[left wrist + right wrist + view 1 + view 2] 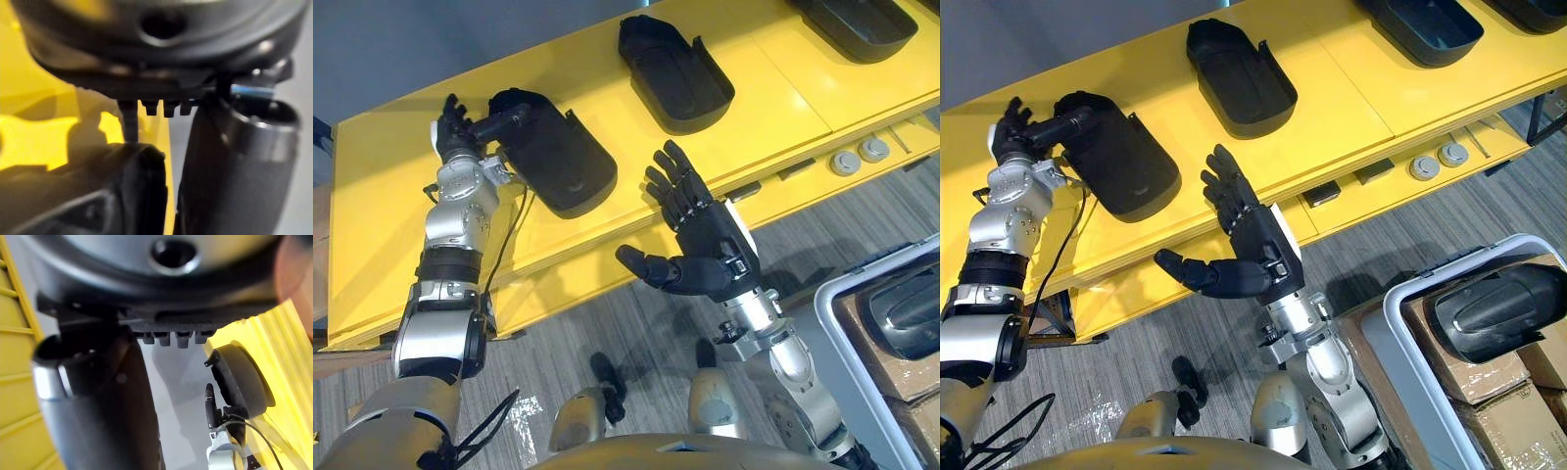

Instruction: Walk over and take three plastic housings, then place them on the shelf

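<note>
Left eye view: 3 black housings lie on the yellow shelf (783, 98): the left housing (558, 157), the middle housing (677, 78), and the right housing (857, 24) at the far right. The left hand (455, 132) has its fingers spread beside the left housing's narrow neck. The right hand (705, 240) hovers at the shelf's near edge, fingers straight, thumb spread, holding nothing.

Right eye view: a 4th housing (1498, 304) lies in a grey bin (1391, 318) at the near right.

Left wrist view: the left hand's thumb stands beside a dark shape, with the shelf behind.

Right wrist view: past the right hand's thumb, the left housing sits on the shelf.
</note>
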